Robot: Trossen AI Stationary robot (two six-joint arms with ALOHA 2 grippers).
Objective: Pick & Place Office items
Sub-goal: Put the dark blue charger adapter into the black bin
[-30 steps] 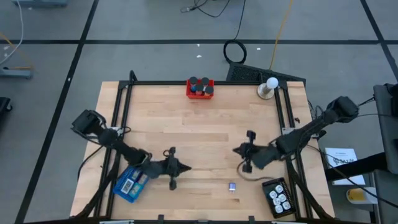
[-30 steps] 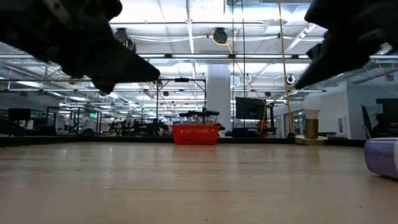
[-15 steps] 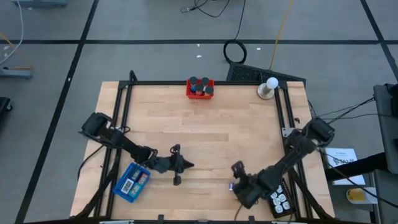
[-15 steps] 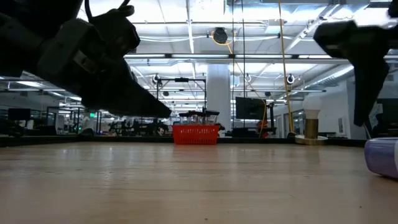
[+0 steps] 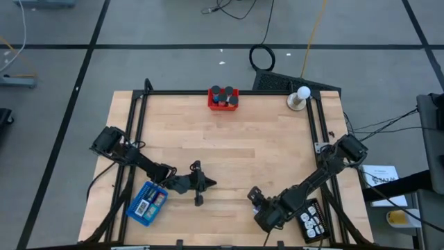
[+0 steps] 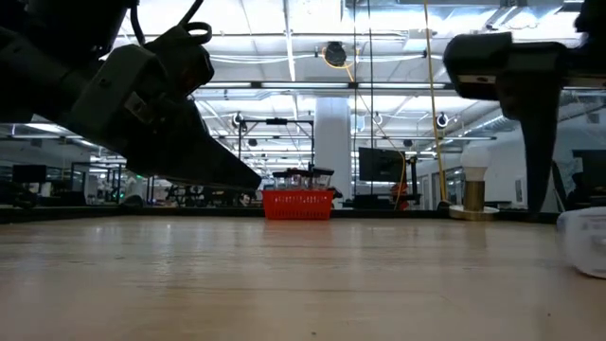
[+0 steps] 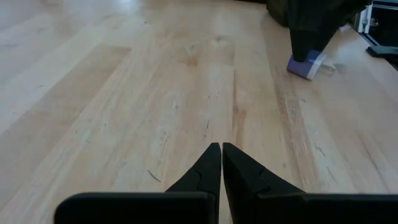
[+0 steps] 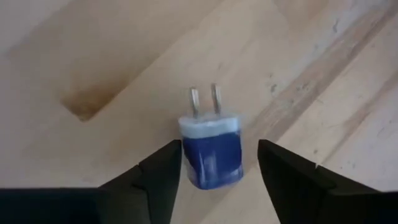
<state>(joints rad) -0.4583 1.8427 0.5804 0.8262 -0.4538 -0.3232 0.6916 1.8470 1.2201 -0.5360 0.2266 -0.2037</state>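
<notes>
From above, the wooden desk (image 5: pixel 236 146) carries a red tray (image 5: pixel 223 98) with black cylinders (image 5: pixel 222 92) at its far edge, a white ball on a stand (image 5: pixel 300 97) at the far right corner, a blue tray (image 5: pixel 146 203) with a white-labelled piece near the left front and a black tray (image 5: pixel 310 220) holding white-labelled pieces near the right front. The left gripper (image 5: pixel 207 184) sits just beside the blue tray. The right gripper (image 5: pixel 255 199) reaches over the near edge, just beside the black tray, above a small plug.

At desk height the left arm's dark bulk fills the upper left and the right arm hangs at the upper right. The red tray (image 6: pixel 298 204) stands far back, and a pale, blurred item (image 6: pixel 587 242) lies on the wood at the right edge.

The left wrist view shows its fingers (image 7: pixel 211 163) pressed together and holding nothing, aimed across bare wood at the purple plug (image 7: pixel 306 65), which lies under the other arm.

The right wrist view shows its fingers (image 8: pixel 166 168) spread wide on either side of the blue-and-white plug (image 8: pixel 211 149), prongs pointing away, lying flat on the desk; whether they touch it cannot be told.

Judging by the filled trays, most items are sorted. This plug is the only loose piece seen; it is not yet gripped and remains to be lifted and placed.
</notes>
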